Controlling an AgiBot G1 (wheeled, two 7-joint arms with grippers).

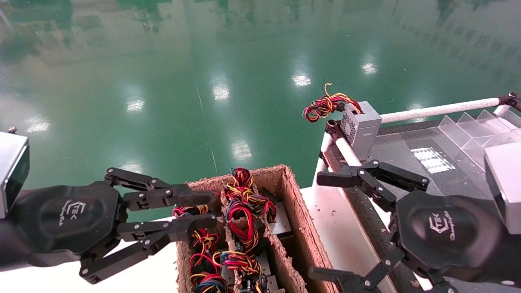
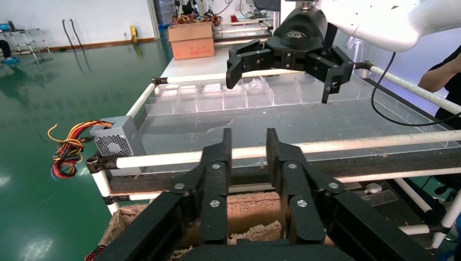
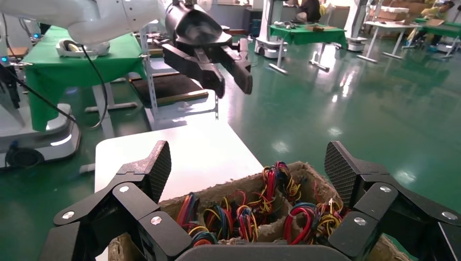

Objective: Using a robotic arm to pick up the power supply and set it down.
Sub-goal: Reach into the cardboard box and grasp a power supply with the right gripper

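Power supply (image 1: 361, 128) on black worktop (image 1: 411, 162), glossy green floor (image 1: 203, 81)

Glossy green epoxy floor (image 1: 171, 81) reflects overhead lights. A white desk (image 3: 179, 157) stands on it. Tables draped in green cloth (image 3: 312, 35) occupy the far area. A brown cardboard box (image 2: 191, 41) rests on a distant bench.

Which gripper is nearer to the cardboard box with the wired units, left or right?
Left. The left gripper hangs over the cardboard box's far-left corner. The right gripper is beside it, above the white table on its right side.
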